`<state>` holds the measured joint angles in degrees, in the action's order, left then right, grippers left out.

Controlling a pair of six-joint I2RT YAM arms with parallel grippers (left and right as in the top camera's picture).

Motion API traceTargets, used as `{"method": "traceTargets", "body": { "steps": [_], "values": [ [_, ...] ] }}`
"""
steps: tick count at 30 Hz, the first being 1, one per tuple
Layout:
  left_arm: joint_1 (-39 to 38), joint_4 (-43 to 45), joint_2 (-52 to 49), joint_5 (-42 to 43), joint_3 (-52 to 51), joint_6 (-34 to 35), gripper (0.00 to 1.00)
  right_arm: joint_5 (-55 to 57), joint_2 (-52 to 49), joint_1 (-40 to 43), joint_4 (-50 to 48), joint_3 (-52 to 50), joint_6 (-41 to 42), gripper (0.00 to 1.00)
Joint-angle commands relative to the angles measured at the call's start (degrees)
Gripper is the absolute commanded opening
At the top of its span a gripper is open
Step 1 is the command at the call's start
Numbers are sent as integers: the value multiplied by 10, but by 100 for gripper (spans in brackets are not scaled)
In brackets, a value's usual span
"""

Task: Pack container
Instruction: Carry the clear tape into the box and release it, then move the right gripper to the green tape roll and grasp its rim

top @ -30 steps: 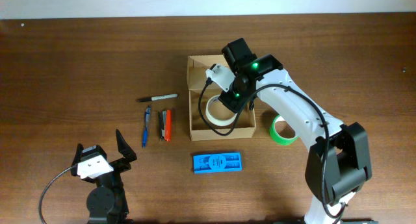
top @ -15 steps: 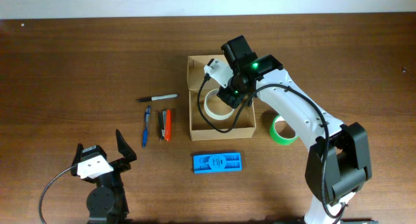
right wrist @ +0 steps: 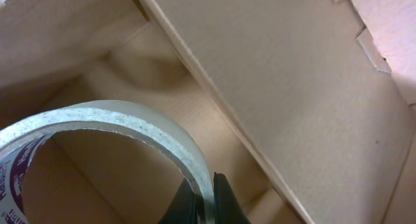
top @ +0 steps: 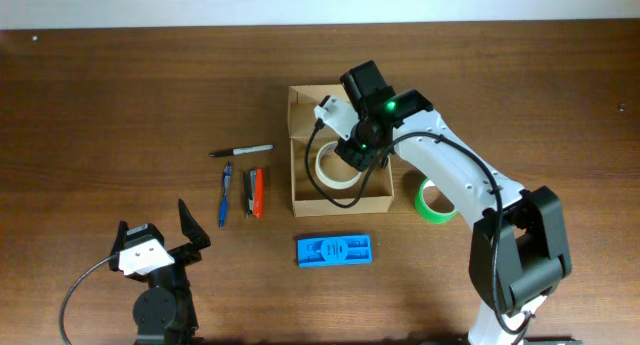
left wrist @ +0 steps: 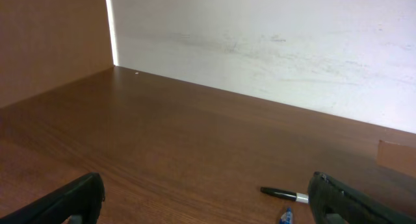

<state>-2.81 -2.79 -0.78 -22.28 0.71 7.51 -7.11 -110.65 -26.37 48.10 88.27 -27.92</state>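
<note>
Container (top: 372,192): right claw (right wrist: 207,203) pinching tape roll (right wrist: 130,120) inside, barely moved.

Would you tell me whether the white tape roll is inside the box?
Inside the box: its walls surround the roll, the right tool shut on its rim.

Left tool (top: 155,225) agape, right tool (right wrist: 205,199) tight.

Plain tan-brown cardboard box (top: 340,207); clear tape roll (right wrist: 123,120), milky with purple print — bright green tape roll (top: 424,207), blue case (top: 334,250), dark wood-grain table (top: 120,105).
</note>
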Motion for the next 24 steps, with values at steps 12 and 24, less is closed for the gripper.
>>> {"method": "traceTargets", "body": {
  "steps": [12, 24],
  "values": [
    [3, -3, 4, 6, -2, -3, 100, 5, -5, -7, -4, -6, -4, 20],
    [3, -3, 4, 6, -2, -3, 100, 5, 65, -1, 56, 94, 60, 45]
  ]
}}
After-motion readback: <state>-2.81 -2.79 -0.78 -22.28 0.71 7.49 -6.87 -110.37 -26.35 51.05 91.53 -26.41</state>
